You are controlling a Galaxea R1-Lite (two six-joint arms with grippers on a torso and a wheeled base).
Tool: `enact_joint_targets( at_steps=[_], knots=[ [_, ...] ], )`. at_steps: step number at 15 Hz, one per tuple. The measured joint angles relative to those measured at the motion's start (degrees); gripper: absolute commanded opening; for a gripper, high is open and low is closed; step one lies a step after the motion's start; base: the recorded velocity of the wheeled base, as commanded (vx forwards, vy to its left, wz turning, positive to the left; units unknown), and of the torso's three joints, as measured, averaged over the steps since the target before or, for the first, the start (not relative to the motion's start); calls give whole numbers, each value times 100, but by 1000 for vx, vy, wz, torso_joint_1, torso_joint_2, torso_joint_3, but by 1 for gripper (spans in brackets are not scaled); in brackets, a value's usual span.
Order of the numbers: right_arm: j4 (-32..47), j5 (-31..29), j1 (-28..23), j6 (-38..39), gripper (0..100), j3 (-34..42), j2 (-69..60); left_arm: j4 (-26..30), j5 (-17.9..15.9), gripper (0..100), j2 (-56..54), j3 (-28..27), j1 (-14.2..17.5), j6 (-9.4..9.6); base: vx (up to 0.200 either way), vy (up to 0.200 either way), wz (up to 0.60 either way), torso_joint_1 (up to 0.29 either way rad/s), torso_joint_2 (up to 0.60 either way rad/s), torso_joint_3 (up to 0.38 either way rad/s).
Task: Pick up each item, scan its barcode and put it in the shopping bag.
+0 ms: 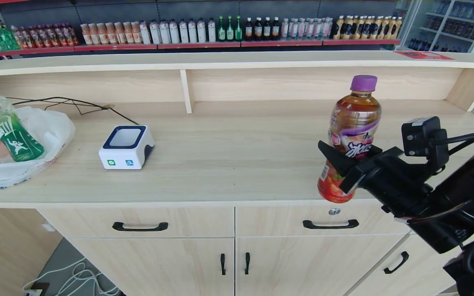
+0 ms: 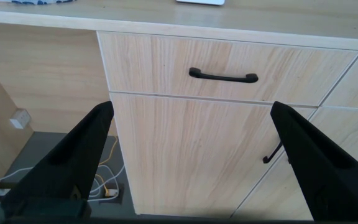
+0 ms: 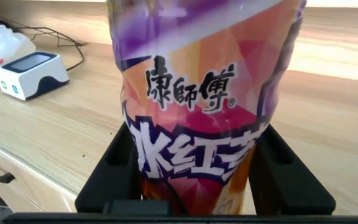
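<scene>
- Right gripper (image 1: 338,168) is closed on the purple-capped tea bottle (image 1: 354,119); fingers are clamped on both sides of the label.
- Bottle is held upright at the front edge of the counter (image 1: 228,164), right side, well apart from the scanner (image 1: 126,147).
- Shopping bag (image 1: 52,127) is laid at the counter's left end; a green bottle (image 1: 8,127) is seen in it.
- Left gripper (image 2: 191,155) is spread wide with nothing held, facing a drawer (image 2: 222,62) below the counter.

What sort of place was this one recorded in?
Most likely a shop checkout: rows of bottled drinks line the shelves behind, a barcode scanner sits on the wooden counter, and a shopping bag holding bottles lies at its left end. The right end effector holds a drink bottle.
</scene>
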Motion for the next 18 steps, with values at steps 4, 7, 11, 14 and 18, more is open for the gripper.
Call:
enact_joint_targets(
  at_steps=[4,7,11,14,18],
  knots=[
    [5,16,-13,27,0,146,-38,0,0,100,0,0,0,2,0,0,0,0,0,0],
    [2,16,-26,95,0,138,-44,0,0,100,0,0,0,-4,0,200,0,4,-1,-1],
    [-11,16,-26,128,0,28,20,-2,-2,100,0,0,5,-13,0,200,0,0,1,5],
    [5,52,-11,172,0,-60,94,0,0,100,0,0,0,-17,0,200,0,9,1,-2],
    [6,46,-11,163,0,-127,127,0,0,100,0,0,0,-24,0,200,0,-2,2,4]
  ],
)
